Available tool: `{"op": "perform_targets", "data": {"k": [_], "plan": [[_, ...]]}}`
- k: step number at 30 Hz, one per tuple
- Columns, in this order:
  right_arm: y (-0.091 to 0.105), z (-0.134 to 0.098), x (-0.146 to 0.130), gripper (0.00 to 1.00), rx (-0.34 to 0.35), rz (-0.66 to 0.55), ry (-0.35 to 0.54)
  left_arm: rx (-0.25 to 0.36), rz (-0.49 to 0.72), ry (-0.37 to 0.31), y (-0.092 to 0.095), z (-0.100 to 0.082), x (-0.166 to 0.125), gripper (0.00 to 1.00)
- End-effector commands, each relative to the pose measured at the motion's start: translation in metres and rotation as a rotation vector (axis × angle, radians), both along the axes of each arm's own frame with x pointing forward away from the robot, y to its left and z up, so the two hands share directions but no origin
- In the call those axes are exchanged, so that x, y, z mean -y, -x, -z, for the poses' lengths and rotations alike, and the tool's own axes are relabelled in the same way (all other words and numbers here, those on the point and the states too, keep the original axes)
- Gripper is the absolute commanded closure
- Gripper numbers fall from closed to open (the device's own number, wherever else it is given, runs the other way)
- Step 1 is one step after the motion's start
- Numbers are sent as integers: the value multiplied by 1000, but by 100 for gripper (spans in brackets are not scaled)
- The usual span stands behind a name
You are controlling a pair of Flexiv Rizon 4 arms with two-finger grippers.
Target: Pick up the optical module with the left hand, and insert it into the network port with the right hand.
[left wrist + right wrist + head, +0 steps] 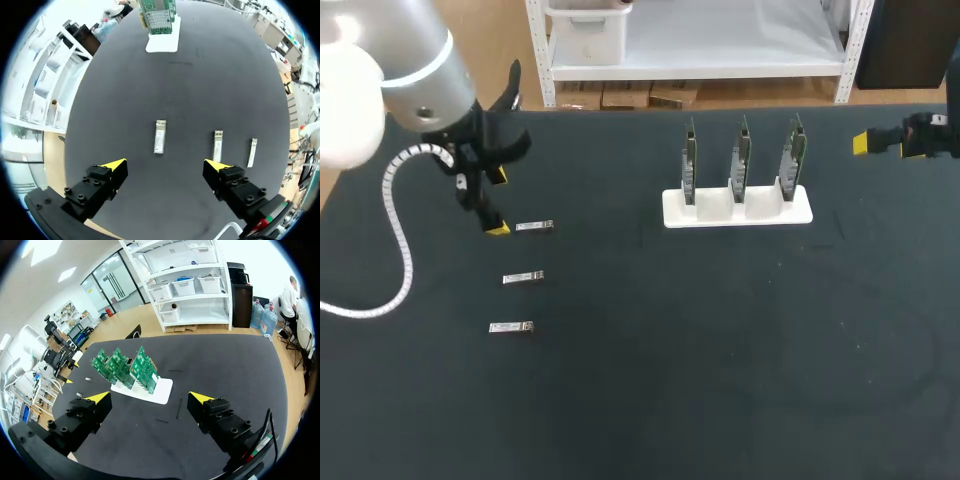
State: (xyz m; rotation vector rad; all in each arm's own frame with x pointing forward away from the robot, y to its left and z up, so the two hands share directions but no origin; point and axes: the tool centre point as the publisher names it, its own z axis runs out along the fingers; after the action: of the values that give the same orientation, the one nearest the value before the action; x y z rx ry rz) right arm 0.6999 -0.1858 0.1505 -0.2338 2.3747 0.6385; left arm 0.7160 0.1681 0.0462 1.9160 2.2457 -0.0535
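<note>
We are holding our left hand [498,203] over the left side of the worktop [650,400], its fingers standing wide apart and gripping nothing. The farthest optical module [534,227] is lying flat just beside one of that hand's yellow tips; in the left wrist view it is sitting ahead of the gap between the fingers, untouched. The middle module [523,277] and the nearest module [511,327] are lying in a column with it, each apart from the next. The white holder [737,208] is standing past the worktop's middle, carrying three upright green boards [741,158] in a row. Our right hand [150,399] is hanging at the worktop's right edge, well apart from the holder, its fingers spread wide and carrying nothing.
</note>
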Motion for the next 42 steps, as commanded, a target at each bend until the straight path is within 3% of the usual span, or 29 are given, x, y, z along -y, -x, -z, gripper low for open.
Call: {"op": "perform_targets", "data": {"k": [1,9,16,22,24,42], "plan": [[0,0,-1,0,0,4,3,-9,10,-3,0,15,-1,0],[0,0,-1,0,0,4,3,-27,-1,5,-7,24,4,0],[0,0,-1,0,0,4,3,-24,44,-29,-14,28,15,0],[0,0,-1,0,0,4,3,-56,55,-66,-13,37,20,0],[0,0,-1,0,0,4,3,-79,36,-38,-14,39,21,0],[0,0,-1,0,0,4,3,-110,-8,-100,-17,56,13,0]]}}
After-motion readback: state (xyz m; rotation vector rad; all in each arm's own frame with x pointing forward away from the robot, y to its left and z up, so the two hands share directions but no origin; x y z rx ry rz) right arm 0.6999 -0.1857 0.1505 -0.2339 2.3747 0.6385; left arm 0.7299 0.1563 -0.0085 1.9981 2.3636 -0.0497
